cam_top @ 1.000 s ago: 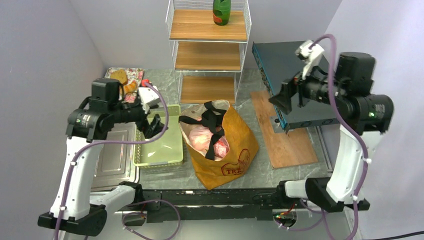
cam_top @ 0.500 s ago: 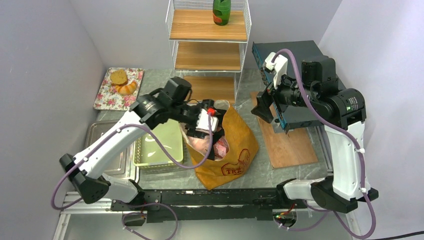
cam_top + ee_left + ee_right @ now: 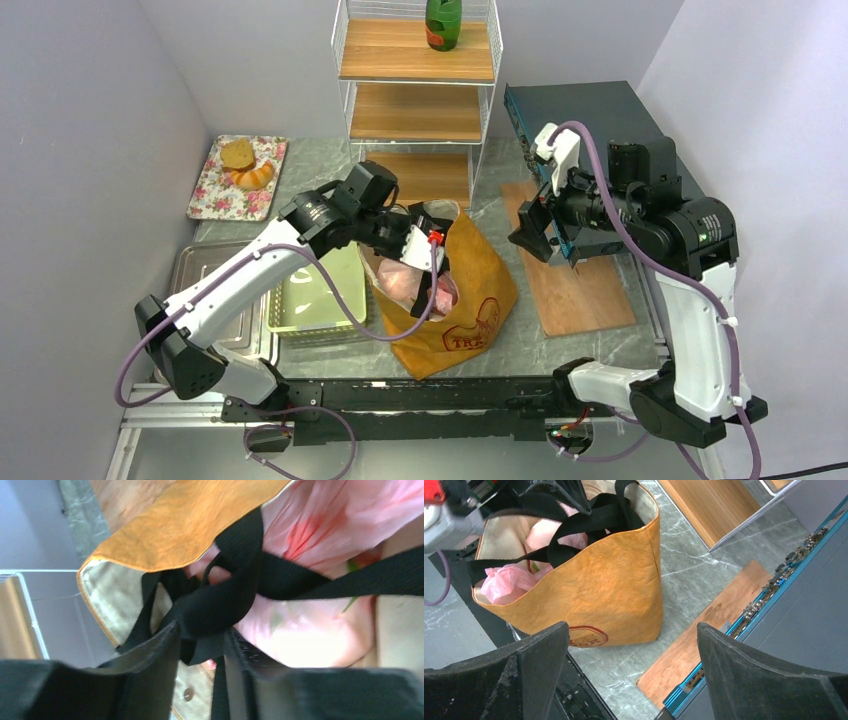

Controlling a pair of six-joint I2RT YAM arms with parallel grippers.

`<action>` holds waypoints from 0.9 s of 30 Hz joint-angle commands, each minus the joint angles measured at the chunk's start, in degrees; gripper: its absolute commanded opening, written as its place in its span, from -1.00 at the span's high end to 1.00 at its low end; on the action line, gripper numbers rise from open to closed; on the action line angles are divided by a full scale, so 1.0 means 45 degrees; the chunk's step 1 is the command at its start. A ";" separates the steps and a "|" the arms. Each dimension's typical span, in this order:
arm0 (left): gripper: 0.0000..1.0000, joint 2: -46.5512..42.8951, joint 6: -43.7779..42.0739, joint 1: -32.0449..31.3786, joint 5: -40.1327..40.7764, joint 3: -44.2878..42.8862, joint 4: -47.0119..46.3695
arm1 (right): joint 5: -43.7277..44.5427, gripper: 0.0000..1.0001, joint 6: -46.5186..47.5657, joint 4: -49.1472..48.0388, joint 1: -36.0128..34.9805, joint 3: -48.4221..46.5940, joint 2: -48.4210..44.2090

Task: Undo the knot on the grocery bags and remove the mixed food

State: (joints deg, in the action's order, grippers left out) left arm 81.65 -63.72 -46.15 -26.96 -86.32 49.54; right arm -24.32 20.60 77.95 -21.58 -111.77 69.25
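Two risks stand out, by my reading. First, the tote (image 3: 465, 300) stands upright on the table (image 3: 540, 350) with nothing steadying it. If the left gripper (image 3: 202, 655) pulls on the knot (image 3: 220, 605) of black straps over the tote's mouth, the whole tote may lift or tip instead of the knot loosening. The right gripper (image 3: 629, 627) cannot help as it is, since it hangs to the right of the tote with jaws spread wide, empty and touching nothing. Second, the left jaws straddle that knot with strap webbing filling the gap between them, and I cannot tell whether they already pinch it. A bite on the wrong fold would tighten the knot, while a deeper bite could catch and tear the thin pink bag (image 3: 405, 280) lying inside the tote just under the straps. The mixed food sits inside the tote, wrapped in the pink bag; only a sliver of green (image 3: 352, 567) shows through the plastic, so it cannot be counted. Counted: two grocery bags, one knot, two arms. Left of the tote are one green basket (image 3: 320, 300) and, beyond it, one steel tray (image 3: 215, 300). Right of the tote is one wooden board (image 3: 575, 280). Behind the tote stands one wire shelf (image 3: 415, 110) with one green bottle (image 3: 443, 22) on top, and behind and left of the tote is one floral tray (image 3: 215, 190).
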 commanded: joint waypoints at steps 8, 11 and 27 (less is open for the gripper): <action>1.00 -0.1388 0.1426 0.0120 -0.1049 -0.0576 -0.1336 | -0.0301 -1.00 -0.0211 -0.1535 -0.0062 0.1067 -0.0860; 1.00 -0.1862 0.1804 -0.0151 -0.0971 -0.0291 -0.1672 | -0.1136 -1.00 -0.0476 -0.1899 -0.0063 0.1644 -0.0937; -0.03 -0.2687 0.9868 0.3549 -0.2519 0.1793 -0.3829 | -0.0594 -0.94 -0.1674 -0.4772 -0.2824 0.2833 0.0307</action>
State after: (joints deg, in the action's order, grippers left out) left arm 69.47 -37.30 -35.99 -33.10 -80.58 37.23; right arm -30.48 13.28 60.93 -31.20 -96.92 69.73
